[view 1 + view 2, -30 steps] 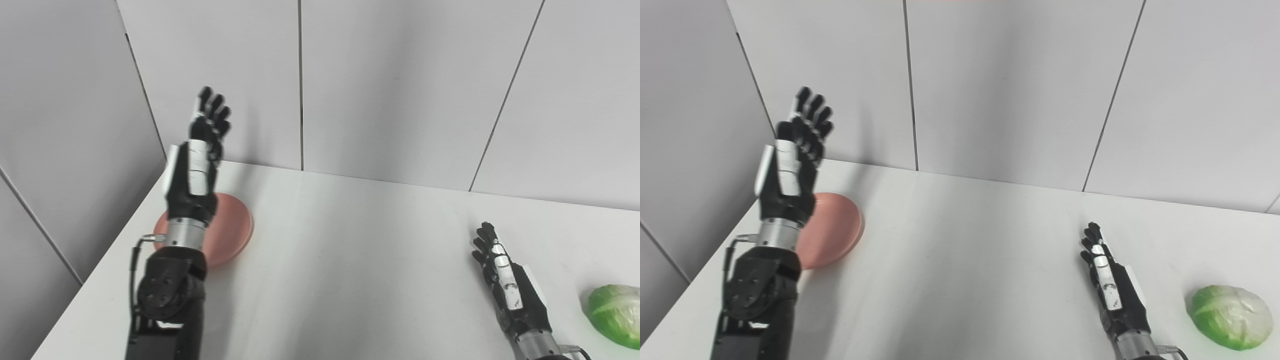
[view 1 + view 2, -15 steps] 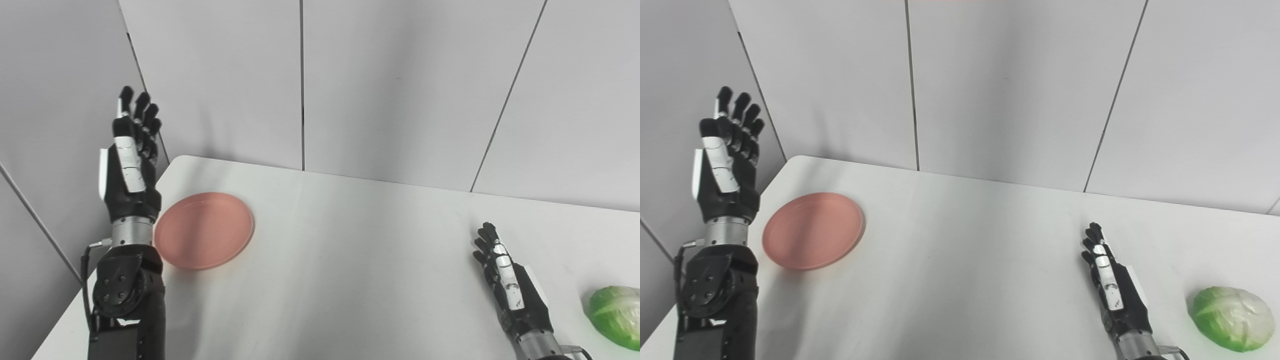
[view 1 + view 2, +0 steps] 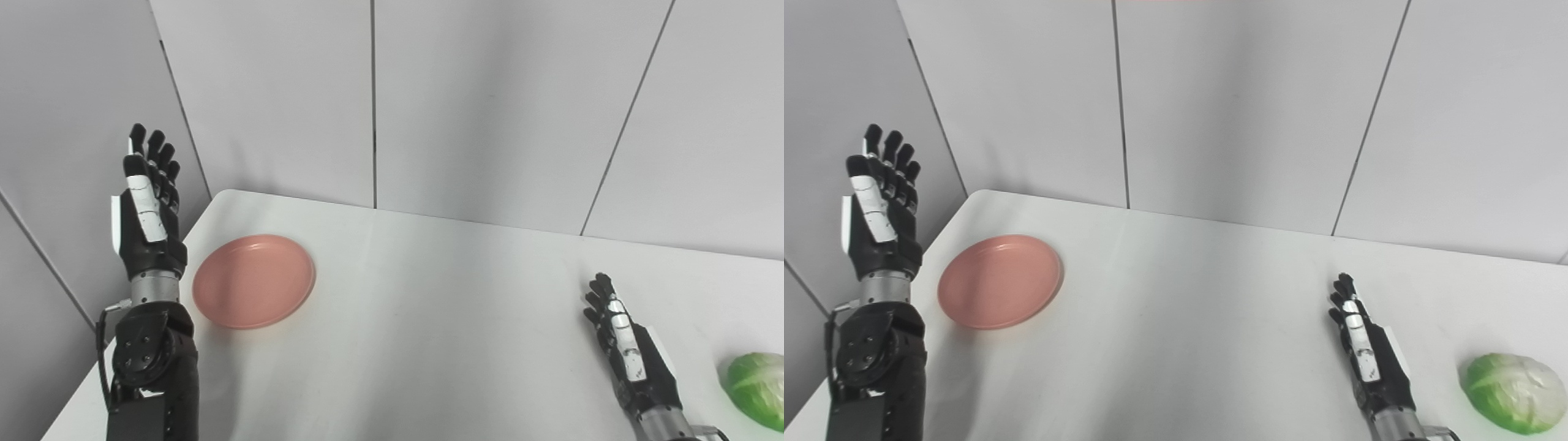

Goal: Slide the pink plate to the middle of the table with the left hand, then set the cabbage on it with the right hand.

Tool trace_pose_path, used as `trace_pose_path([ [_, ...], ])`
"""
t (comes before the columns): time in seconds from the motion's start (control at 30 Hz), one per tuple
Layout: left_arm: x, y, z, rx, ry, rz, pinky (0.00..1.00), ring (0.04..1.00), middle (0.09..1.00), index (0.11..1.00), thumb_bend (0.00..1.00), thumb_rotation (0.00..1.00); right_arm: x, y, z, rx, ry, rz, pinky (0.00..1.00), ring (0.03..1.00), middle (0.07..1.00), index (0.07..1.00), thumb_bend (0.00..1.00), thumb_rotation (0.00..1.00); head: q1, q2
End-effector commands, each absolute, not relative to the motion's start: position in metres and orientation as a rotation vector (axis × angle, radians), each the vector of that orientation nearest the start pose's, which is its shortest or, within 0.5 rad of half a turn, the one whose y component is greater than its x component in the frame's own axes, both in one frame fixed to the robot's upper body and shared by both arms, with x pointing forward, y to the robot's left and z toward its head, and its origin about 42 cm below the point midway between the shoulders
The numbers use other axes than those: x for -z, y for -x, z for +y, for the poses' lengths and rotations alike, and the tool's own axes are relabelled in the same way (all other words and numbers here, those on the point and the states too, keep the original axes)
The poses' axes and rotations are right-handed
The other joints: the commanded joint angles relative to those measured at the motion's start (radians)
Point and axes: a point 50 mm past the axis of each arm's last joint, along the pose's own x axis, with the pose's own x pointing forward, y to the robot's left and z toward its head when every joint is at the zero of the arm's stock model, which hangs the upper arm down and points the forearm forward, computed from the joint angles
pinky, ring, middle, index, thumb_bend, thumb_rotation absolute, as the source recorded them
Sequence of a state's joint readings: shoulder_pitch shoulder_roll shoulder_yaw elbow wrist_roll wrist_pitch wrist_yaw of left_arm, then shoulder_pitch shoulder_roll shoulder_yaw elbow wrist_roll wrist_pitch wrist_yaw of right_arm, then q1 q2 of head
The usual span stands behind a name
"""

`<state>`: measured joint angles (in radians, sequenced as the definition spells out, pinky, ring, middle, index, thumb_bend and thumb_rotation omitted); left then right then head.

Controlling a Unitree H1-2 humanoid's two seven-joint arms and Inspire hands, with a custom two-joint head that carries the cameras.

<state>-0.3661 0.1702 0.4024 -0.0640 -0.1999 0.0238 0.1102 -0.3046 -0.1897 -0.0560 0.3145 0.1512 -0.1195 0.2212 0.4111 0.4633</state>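
While raised beside pink plate point(image 3: 253, 280), left hand point(image 3: 147, 205) open, empty; right hand point(image 3: 1371, 358) open near cabbage point(image 3: 1511, 392) on bench point(image 3: 429, 318).

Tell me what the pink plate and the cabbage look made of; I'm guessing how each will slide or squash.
The pink plate looks like smooth plastic or melamine: even matte colour, thin raised rim, soft sheen. The cabbage has a glossy, pale film over its green leaves, so it may be cling-wrapped or an imitation; the pictures leave that open.
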Motion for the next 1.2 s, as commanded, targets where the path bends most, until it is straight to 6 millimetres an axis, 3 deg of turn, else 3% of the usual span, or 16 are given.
trace_pose_path([
  [0.0,-0.268,-0.370,0.358,-0.388,0.111,-0.542,1.00,0.992,0.995,0.996,0.86,1.00,-0.128,-0.383,-0.274,-0.171,0.056,-0.110,1.00,1.000,1.000,1.000,0.41,1.00,-0.001,0.001],
  [0.37,-0.249,-0.380,0.372,-0.399,0.154,-0.477,1.00,0.999,0.999,1.000,0.85,1.00,-0.131,-0.382,-0.273,-0.173,0.053,-0.095,1.00,1.000,1.000,1.000,0.46,1.00,0.007,-0.007],
  [1.17,-0.215,-0.392,0.396,-0.426,0.239,-0.340,1.00,1.000,1.000,1.000,0.88,1.00,-0.132,-0.381,-0.273,-0.181,0.048,-0.102,1.00,1.000,1.000,1.000,0.45,1.00,0.018,-0.008],
])
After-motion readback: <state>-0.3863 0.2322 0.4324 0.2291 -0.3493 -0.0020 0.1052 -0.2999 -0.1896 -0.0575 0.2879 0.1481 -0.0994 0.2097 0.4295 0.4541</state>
